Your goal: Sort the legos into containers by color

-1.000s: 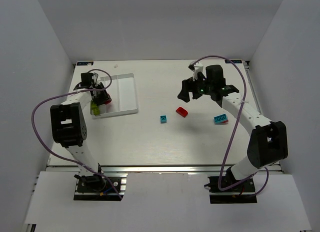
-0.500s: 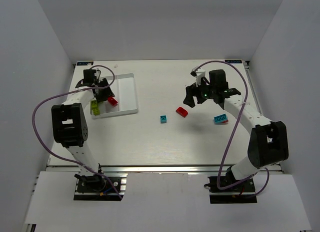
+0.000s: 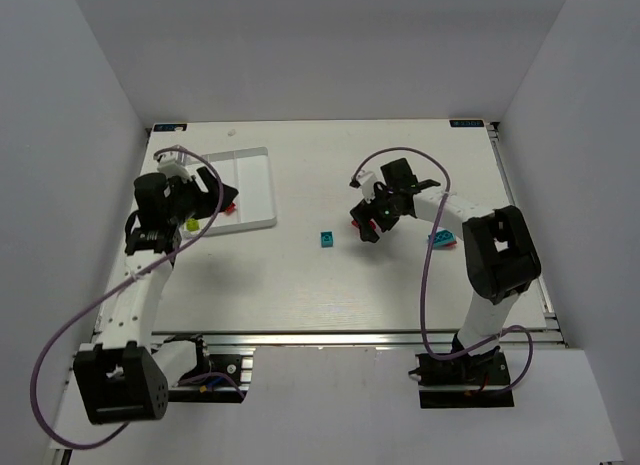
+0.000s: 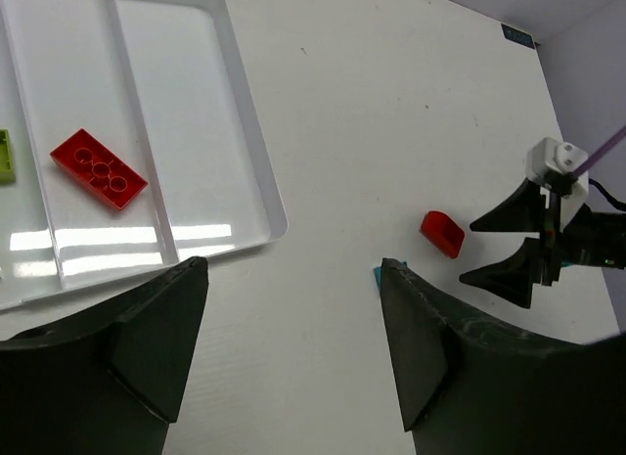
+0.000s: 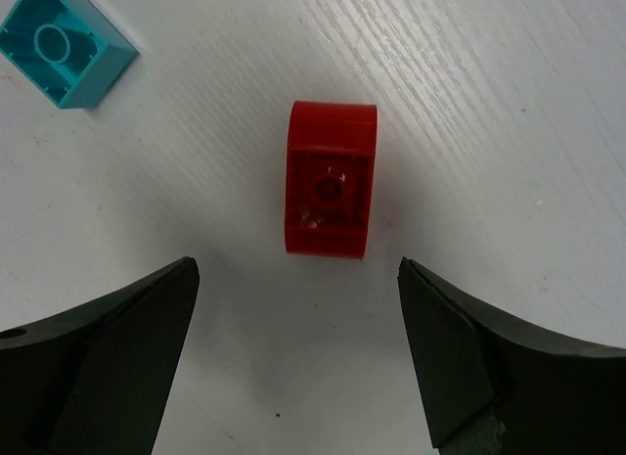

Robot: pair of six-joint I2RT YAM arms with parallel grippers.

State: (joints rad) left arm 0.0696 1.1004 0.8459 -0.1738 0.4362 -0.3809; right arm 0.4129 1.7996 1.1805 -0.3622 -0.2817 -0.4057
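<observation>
Hovering over the table (image 3: 300,285), the right gripper (image 5: 295,279) holds its jaws wide apart, with a red curved brick (image 5: 331,178) lying untouched just ahead of the gap. A small teal brick (image 5: 67,46) lies nearby, clear of the fingers. The left gripper (image 4: 293,279), jaws apart and empty, hangs beside the white tray (image 4: 249,152). One of the tray's compartments holds a flat red brick (image 4: 98,168), and the neighbouring compartment holds a yellow-green brick (image 4: 5,157). A larger cyan brick (image 3: 441,241) sits partly hidden behind the right arm.

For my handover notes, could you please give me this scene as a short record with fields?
tray: white, divided
red flat brick: middle compartment
yellow-green brick: neighbouring compartment
loose on table: small red brick, teal brick
left gripper: open, empty, near tray
right gripper: open, above small red brick
</observation>
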